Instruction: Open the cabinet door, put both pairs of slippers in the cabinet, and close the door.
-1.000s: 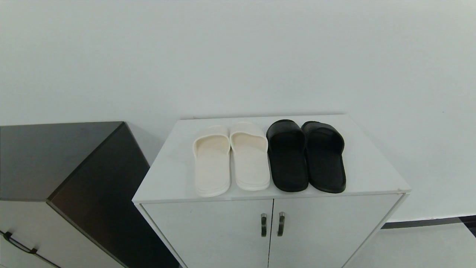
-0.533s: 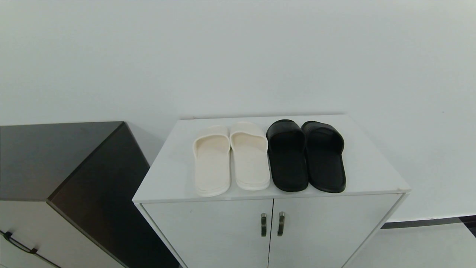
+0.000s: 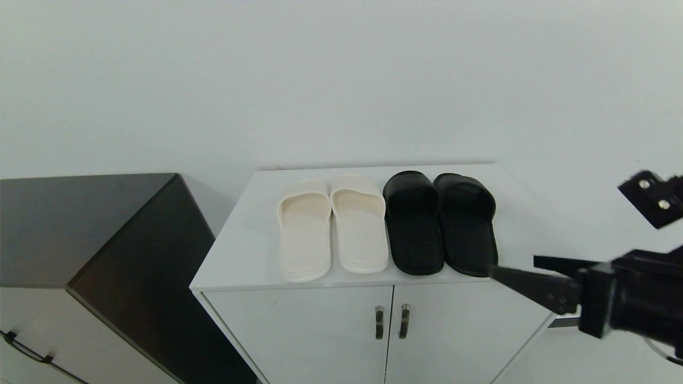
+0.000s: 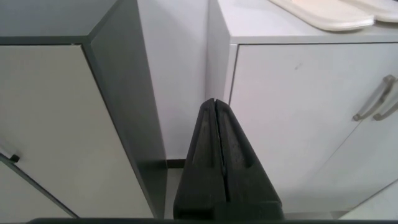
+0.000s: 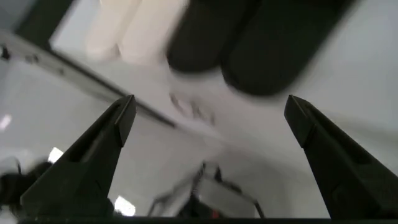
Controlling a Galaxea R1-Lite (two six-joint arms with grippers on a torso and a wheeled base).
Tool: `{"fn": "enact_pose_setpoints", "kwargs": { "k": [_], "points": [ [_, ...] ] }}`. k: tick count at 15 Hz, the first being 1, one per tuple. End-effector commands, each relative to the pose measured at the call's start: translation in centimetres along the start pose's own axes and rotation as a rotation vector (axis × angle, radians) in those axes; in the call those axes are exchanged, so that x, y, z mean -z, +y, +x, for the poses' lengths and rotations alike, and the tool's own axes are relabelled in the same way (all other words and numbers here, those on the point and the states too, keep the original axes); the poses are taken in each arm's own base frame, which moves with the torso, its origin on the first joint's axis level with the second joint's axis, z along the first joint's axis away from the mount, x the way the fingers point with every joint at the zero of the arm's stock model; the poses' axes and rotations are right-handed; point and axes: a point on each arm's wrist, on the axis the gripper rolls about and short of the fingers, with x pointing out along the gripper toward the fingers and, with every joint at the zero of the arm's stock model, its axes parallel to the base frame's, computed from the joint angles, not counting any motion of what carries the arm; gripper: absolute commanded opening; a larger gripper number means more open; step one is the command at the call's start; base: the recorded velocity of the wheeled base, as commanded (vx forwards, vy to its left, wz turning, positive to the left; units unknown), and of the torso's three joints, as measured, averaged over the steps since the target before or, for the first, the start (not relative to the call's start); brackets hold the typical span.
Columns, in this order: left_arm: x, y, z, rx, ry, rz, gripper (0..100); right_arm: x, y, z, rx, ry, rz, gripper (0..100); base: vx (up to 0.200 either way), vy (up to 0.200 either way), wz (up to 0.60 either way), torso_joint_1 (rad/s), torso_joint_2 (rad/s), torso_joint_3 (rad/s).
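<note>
Cabinet [image 3: 245, 250] is shut. Both doors [image 3: 299, 336] sit flush, and the two handles [image 3: 378, 322] hang side by side at the middle seam. On top you've got the white pair [image 3: 332, 229] on the left and the black pair [image 3: 440, 224] on the right. All four slippers lie in a neat row, touching or nearly so, with toes toward the far wall [image 3: 341, 80] and heels at the near edge.

Your right gripper [image 5: 209, 106] has its fingers spread wide with nothing between them. In the head view it comes in from the right at about the height of the cabinet top, by the near right corner. One fingertip lines up with the heel of the rightmost black slipper, but you can't tell from here whether it's touching.

Your left gripper [image 4: 214, 106] has its fingers pressed flat together and is holding nothing. It sits low, below the cabinet top, and points at the gap between the white cabinet and the dark cabinet [image 3: 133, 256] that stands just to its left.
</note>
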Motion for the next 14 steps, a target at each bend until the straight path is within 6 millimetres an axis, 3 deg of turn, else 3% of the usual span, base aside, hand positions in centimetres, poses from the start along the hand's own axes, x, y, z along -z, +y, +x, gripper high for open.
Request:
{"fn": "enact_pose_setpoints", "kwargs": {
  "k": [1, 5, 10, 14],
  "points": [
    [0.0, 0.0, 0.0, 0.000, 0.001, -0.001, 0, -0.3, 2.7, 5.7, 0.075, 0.037, -0.017, 100, 0.000, 0.000, 0.00, 0.000, 0.00, 0.000],
    [0.0, 0.0, 0.0, 0.000, 0.003, -0.001, 0, 0.1, 3.8, 9.4, 0.253, 0.008, -0.081, 100, 0.000, 0.000, 0.00, 0.000, 0.00, 0.000],
    [0.0, 0.0, 0.0, 0.000, 0.003, -0.001, 0, -1.1, 4.7, 13.6, 0.445, -0.070, -0.139, 100, 0.000, 0.000, 0.00, 0.000, 0.00, 0.000],
    [0.0, 0.0, 0.0, 0.000, 0.003, -0.001, 0, -1.6, 3.8, 16.6, 0.500, -0.100, -0.133, 100, 0.000, 0.000, 0.00, 0.000, 0.00, 0.000]
  ]
}}
